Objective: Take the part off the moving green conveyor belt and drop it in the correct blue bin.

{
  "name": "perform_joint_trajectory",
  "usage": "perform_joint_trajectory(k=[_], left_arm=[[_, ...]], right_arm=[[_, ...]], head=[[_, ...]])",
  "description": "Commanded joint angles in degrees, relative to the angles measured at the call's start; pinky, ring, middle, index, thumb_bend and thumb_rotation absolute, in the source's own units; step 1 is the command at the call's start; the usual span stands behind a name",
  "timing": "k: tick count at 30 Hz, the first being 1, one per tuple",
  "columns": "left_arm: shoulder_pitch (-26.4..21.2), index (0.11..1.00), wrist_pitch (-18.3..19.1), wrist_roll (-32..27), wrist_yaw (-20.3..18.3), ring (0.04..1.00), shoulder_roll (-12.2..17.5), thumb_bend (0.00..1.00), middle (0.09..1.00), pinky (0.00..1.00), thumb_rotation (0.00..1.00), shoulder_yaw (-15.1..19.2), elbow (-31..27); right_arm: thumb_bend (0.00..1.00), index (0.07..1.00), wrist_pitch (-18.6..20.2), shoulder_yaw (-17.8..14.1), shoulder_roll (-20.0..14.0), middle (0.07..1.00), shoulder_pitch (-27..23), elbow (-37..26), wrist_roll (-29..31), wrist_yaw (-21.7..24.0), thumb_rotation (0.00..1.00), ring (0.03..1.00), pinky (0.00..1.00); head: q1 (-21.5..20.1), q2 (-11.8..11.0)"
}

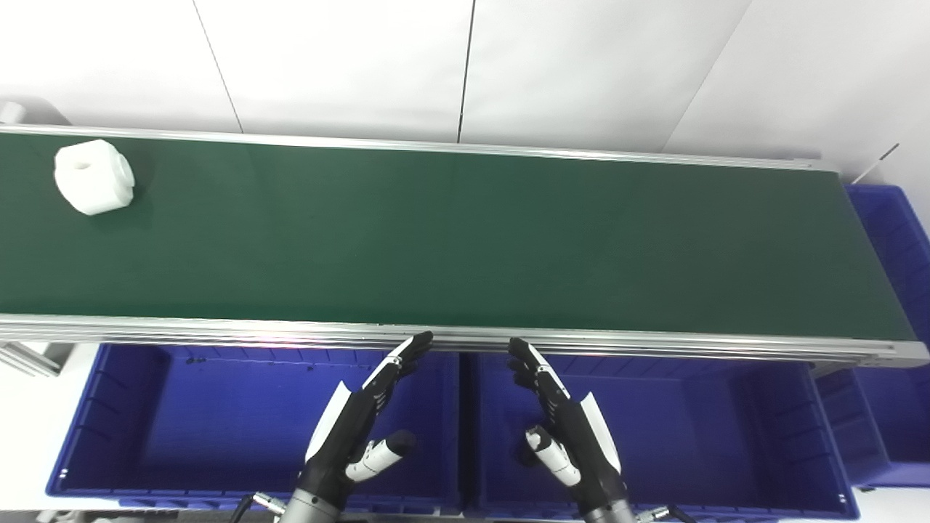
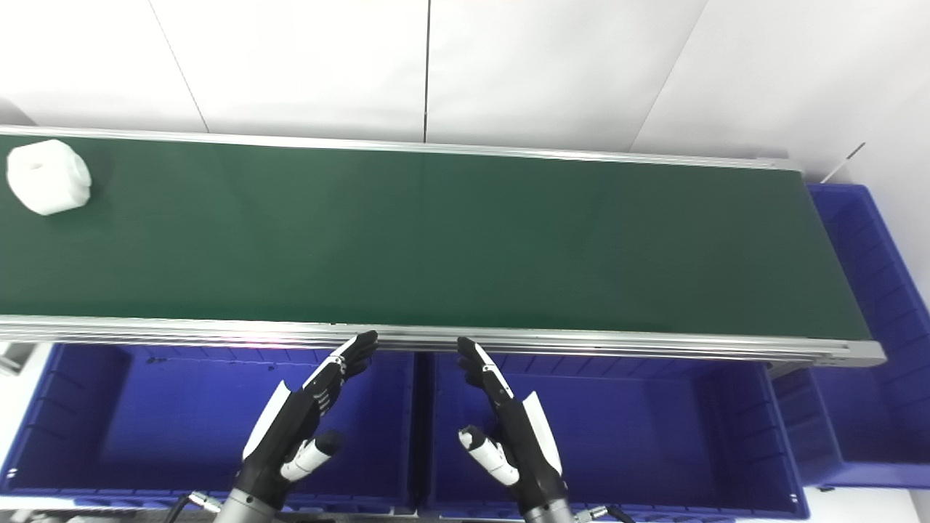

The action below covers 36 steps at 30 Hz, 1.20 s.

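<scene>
A white blocky part (image 1: 94, 176) with a round hole in its top lies on the green conveyor belt (image 1: 465, 240) at the far left, near the belt's back rail. Both hands hover low in the picture, above the blue bins and just short of the belt's near rail. My left hand (image 1: 363, 421) is open, fingers straight and thumb apart, over the inner edge of the left blue bin (image 1: 182, 421). My right hand (image 1: 563, 421) is open the same way over the right blue bin (image 1: 712, 436). Neither hand holds anything. The part is far from both.
A third blue bin (image 1: 897, 247) stands past the belt's right end. An aluminium rail (image 1: 654, 341) runs along the belt's near edge between hands and belt. A white wall rises behind the conveyor.
</scene>
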Motion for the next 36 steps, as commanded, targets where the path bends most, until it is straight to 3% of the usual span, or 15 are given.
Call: perform_joint_trajectory(k=[1,19,27,30,31,34,35,36], left_arm=[[-0.43,0.907,-1.82,-0.4,-0.13,0.934,-0.06,0.74,0.917,0.92,0.91,-0.15,-0.99],[-0.38,0.911,-1.66,-0.4,-0.31,0.943,-0.13,0.74,0.919,0.93,0.91,-0.18,-0.96],[-0.83,0.894,-2.68,-0.35,0.31,0.928,-0.52,0.73,0.91,0.9,0.88,-0.45,1.12],[-1.18,0.89,-2.74,0.28,0.64,0.921,-0.84,0.74,0.907,0.88,0.87,-0.69,2.26],[-1.42,0.89,-2.78,0.59,0.97,0.92,-0.95,0.74,0.907,0.88,0.87,-0.89,2.97],[-2.03,0.88,-2.83,2.0,2.81,0.893,-1.21,0.78,0.896,0.83,0.87,-1.42,5.11],[-2.41,0.877,-2.82,2.48,3.58,0.885,-1.18,0.79,0.889,0.81,0.87,-1.77,6.11],[-2.65,0.871,-2.82,2.78,3.99,0.877,-1.06,0.8,0.882,0.79,0.88,-2.04,6.7]], right_arm=[[0.87,0.94,-3.18,-0.34,0.3,0.928,0.23,-1.11,-0.11,0.0,1.0,0.903,0.87],[0.86,0.948,-3.18,-0.36,0.14,0.932,0.16,-1.11,-0.55,0.05,1.0,0.901,0.86],[0.87,0.945,-3.18,-0.25,-0.14,0.932,-0.11,0.28,0.04,0.14,0.99,0.9,0.87],[0.88,0.949,-3.18,0.04,-0.65,0.934,-0.71,1.53,0.18,-0.24,0.99,0.897,0.86],[0.88,0.949,-3.18,-0.01,-0.76,0.935,-0.86,2.11,0.69,-0.08,0.99,0.896,0.86],[0.9,0.938,-3.19,-0.19,-0.84,0.927,-1.25,3.63,1.67,0.0,0.98,0.897,0.86],[0.9,0.934,-3.19,-0.18,-0.9,0.925,-1.55,4.4,2.26,0.16,0.98,0.894,0.86],[0.9,0.935,-3.19,-0.14,-0.98,0.927,-1.79,5.01,2.7,0.33,0.96,0.896,0.86]], head=[[0.0,-0.08],[0.22,-0.34],[2.01,-3.19],[3.8,-5.21],[5.12,-6.92],[6.61,-8.4],[8.24,-10.27],[8.24,-10.27]])
